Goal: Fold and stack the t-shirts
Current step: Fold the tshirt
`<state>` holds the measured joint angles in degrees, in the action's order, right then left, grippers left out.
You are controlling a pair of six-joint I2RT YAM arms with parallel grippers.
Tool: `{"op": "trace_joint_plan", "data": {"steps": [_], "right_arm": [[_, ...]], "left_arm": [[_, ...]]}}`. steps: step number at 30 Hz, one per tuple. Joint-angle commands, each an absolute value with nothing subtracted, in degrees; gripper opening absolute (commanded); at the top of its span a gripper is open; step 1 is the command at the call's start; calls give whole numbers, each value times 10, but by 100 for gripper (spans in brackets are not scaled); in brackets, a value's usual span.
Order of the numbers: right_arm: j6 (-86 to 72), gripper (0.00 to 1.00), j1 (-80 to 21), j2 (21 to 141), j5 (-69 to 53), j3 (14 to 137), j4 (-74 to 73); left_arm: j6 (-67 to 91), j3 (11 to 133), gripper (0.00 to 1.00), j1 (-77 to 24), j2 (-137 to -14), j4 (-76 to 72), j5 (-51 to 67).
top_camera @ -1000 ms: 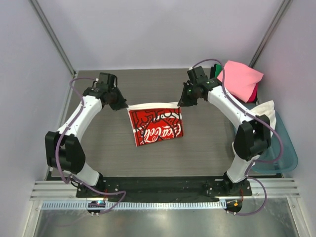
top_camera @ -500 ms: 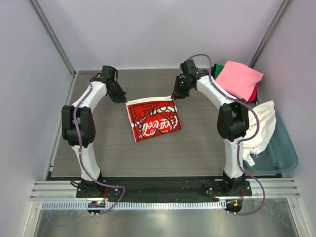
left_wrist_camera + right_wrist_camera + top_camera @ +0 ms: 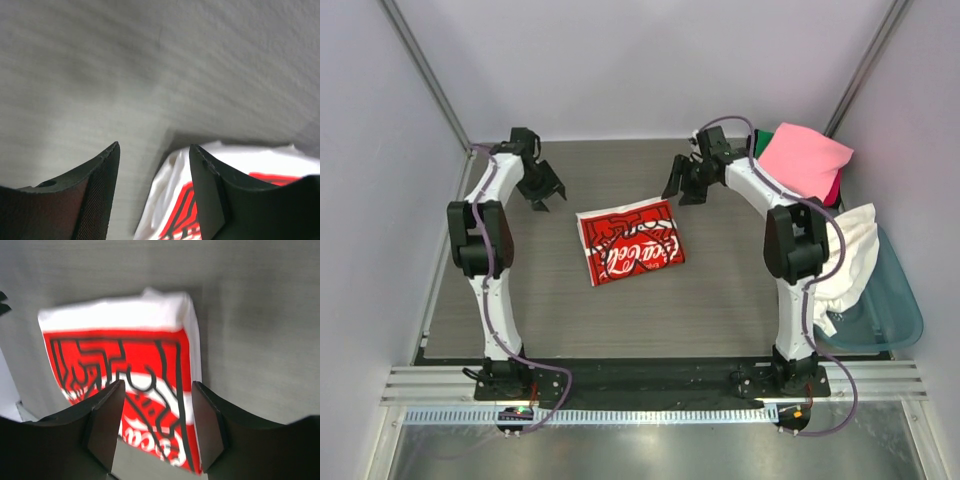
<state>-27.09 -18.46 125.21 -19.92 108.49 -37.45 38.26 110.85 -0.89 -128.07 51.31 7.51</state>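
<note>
A folded red t-shirt with white Coca-Cola script lies flat in the middle of the table. It also fills the right wrist view, the folded t-shirt, and its white corner shows in the left wrist view. My left gripper hangs open just left of the shirt's far left corner, holding nothing. My right gripper hangs open above the far right corner, empty too. A pink t-shirt lies on a stack at the far right, with green and red edges under it. A cream-white t-shirt hangs over the tub.
A teal plastic tub stands at the right edge of the table, beside the right arm. Grey walls close in the table on three sides. A metal rail runs along the near edge by the arm bases.
Both grippers have opened and let go of the red t-shirt's far corners, and are now lower than before. The shirt has dropped flat on the table.
</note>
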Motion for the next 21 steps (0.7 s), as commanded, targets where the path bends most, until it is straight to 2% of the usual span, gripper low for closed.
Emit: {"op": "trace_joint_plan", "data": {"steps": [1, 10, 16, 21], "right_arm": [[-279, 61, -188, 1131, -242, 957, -282], [-305, 48, -200, 1056, -200, 724, -205], [-336, 31, -253, 1049, -200, 648, -147], [-371, 27, -298, 1026, -182, 613, -130]], "left_arm": [[371, 1041, 59, -17, -1173, 507, 80], [381, 749, 55, -34, -957, 430, 96], [387, 643, 54, -42, -870, 406, 102], [384, 583, 53, -42, -814, 404, 105]]}}
